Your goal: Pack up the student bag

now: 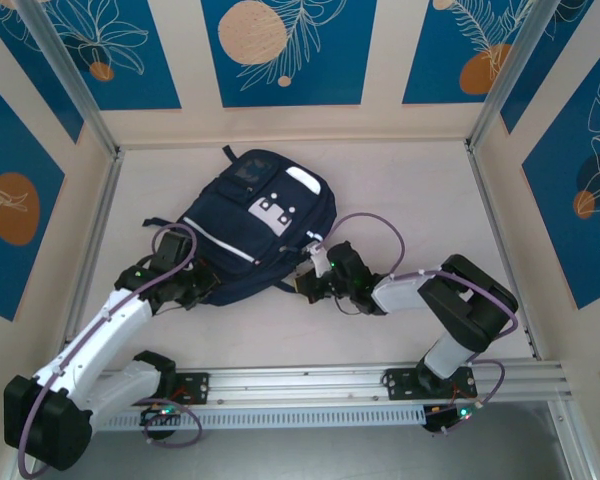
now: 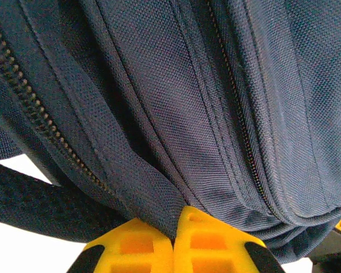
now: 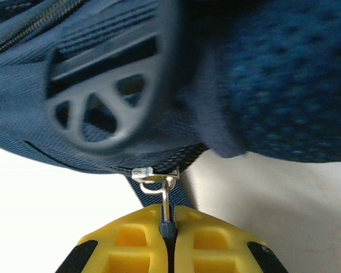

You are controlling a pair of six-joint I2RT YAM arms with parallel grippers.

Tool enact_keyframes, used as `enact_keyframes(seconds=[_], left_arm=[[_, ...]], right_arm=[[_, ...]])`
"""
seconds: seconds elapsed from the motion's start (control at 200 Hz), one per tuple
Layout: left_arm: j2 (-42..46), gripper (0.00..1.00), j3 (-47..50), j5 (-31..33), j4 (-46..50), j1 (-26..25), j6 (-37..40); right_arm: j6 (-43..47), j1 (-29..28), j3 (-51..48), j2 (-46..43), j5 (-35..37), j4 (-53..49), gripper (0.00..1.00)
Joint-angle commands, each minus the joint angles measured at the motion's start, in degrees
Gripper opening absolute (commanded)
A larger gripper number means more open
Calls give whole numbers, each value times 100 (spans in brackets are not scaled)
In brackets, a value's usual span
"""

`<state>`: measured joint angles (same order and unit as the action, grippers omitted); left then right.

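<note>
Yellow pads point(image 2: 136, 247) of the left jaws are pressed together on a fold of navy weave at a lower seam of the student bag point(image 1: 250, 225). Yellow pads point(image 3: 210, 239) of the right jaws are likewise closed, nipping the thin metal zip pull point(image 3: 166, 200), whose slider point(image 3: 150, 173) sits at the end of a zip line. The step in hand appears to be opening a compartment: the left jaws anchor the cloth while the right jaws draw the slider. It is best done by pulling along the line of the teeth rather than away from the bag, with the fabric kept taut between the two holds. The pull is slim and could slip from the pads.

Just above the slider hangs a grey plastic strap fitting point(image 3: 102, 96), and beside it lies a padded mesh panel point(image 3: 284, 79); either could snag the travel. A second zip point(image 2: 23, 102) and a dark strap point(image 2: 40, 202) lie near the left hold.

The bag lies front face up at mid worktop point(image 1: 420, 190), carry handle end toward the arms, its near corners at the two wrists.
</note>
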<state>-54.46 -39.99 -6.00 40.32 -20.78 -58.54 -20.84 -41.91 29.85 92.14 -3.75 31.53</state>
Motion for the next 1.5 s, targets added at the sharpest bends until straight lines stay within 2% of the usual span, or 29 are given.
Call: enact_keyframes(seconds=[0.0, 0.175, 0.37, 0.43, 0.49, 0.54, 0.6, 0.75, 0.93, 1.025, 1.1, 1.225, 1.355, 1.495], left_arm=[[104, 0, 16, 617, 592, 241, 204], [76, 0, 125, 435, 411, 248, 207], [-194, 0, 372, -409, -256, 170, 305], [-304, 1, 465, -769, -597, 89, 273], [-434, 1, 543, -1098, -947, -34, 213], [-524, 1, 502, -1126, -1061, -213, 235], [-606, 1, 420, -1060, -1100, -448, 279], [-854, 2, 184, -824, -1200, -1028, 341], [-1467, 0, -48, -921, -1748, -1695, 180], [-2093, 2, -373, -1148, -2099, -2242, 265], [-2812, 9, -865, -1425, -2130, -2717, 552], [-3563, 34, -1554, -1884, -1924, -3128, 1049], [-3136, 56, -1604, -1805, -1881, -3135, 1338], [-2424, 64, -1774, -1288, -1140, -3036, 1932]], right_arm=[[-273, 356, -216, -81, 386, -294, 0], [-392, 434, -247, -69, 254, -255, 0], [-629, 446, -313, -91, 327, -187, 0], [-719, 480, -275, -95, 311, -295, 7], [-778, 491, -178, -112, 345, -573, 23], [-825, 491, -129, -179, 408, -844, 36], [-866, 475, -223, -347, 448, -930, 44], [-946, 372, -428, -1398, 940, -1736, 51], [-1181, 362, -633, -3085, 1709, -2853, 49], [-1148, 376, -703, -3880, 2044, -3254, 48], [-1104, 423, -742, -4316, 2235, -3455, 49], [-1155, 567, -764, -4664, 2362, -3793, 54], [-1256, 647, -797, -4812, 2300, -4029, 55], [-1273, 709, -922, -4934, 2119, -3946, 55]])
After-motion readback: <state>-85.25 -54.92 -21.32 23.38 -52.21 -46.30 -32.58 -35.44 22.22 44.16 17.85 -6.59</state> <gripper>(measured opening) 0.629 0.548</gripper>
